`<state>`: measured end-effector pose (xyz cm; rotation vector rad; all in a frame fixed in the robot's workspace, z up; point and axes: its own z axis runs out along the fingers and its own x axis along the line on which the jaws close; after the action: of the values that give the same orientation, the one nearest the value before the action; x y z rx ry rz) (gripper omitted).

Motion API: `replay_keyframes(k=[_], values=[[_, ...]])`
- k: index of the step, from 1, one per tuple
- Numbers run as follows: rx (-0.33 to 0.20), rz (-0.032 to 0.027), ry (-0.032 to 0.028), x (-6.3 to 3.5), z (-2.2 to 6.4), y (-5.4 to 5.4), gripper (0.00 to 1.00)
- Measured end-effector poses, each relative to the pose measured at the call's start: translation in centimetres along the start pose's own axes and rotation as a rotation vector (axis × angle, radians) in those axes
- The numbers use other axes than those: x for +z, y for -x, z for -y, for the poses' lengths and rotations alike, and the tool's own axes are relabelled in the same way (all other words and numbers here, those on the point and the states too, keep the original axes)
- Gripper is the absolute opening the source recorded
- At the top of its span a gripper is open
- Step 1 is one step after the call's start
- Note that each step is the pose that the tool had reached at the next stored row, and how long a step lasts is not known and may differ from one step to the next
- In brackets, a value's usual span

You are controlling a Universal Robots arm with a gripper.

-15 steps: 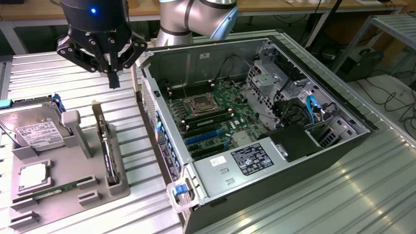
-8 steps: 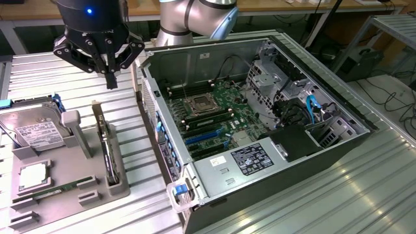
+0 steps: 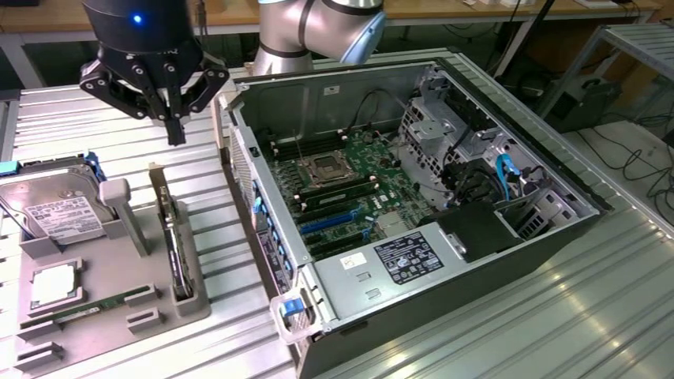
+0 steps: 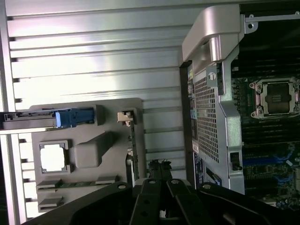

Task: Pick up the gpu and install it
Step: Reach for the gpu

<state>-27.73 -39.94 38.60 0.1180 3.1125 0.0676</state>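
The gpu (image 3: 172,230) stands on edge in a slot of the grey parts holder (image 3: 116,276), dark and slim, left of the open computer case (image 3: 421,197). My gripper (image 3: 175,133) hangs well above the holder's far end, fingers pointing down, shut with nothing between them. In the wrist view the gpu (image 4: 132,145) is a thin line on the grey parts holder (image 4: 93,140), and my gripper (image 4: 159,165) sits just off its near end, apart from it. The motherboard (image 3: 348,189) lies exposed inside the case, with blue card slots (image 3: 328,226).
On the holder also rest a silver hard drive (image 3: 58,212), a square processor chip (image 3: 53,284) and a narrow green RAM stick (image 3: 90,309). The case's metal rear wall (image 4: 211,117) rises close beside the holder. A ribbed metal table (image 3: 548,316) carries everything.
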Motion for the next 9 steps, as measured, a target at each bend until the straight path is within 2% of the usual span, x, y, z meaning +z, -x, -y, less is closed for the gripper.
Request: replay_keyframes(k=[9], values=[[0.000,0.0000,0.0000,0.01,0.07,-0.62,0.11]])
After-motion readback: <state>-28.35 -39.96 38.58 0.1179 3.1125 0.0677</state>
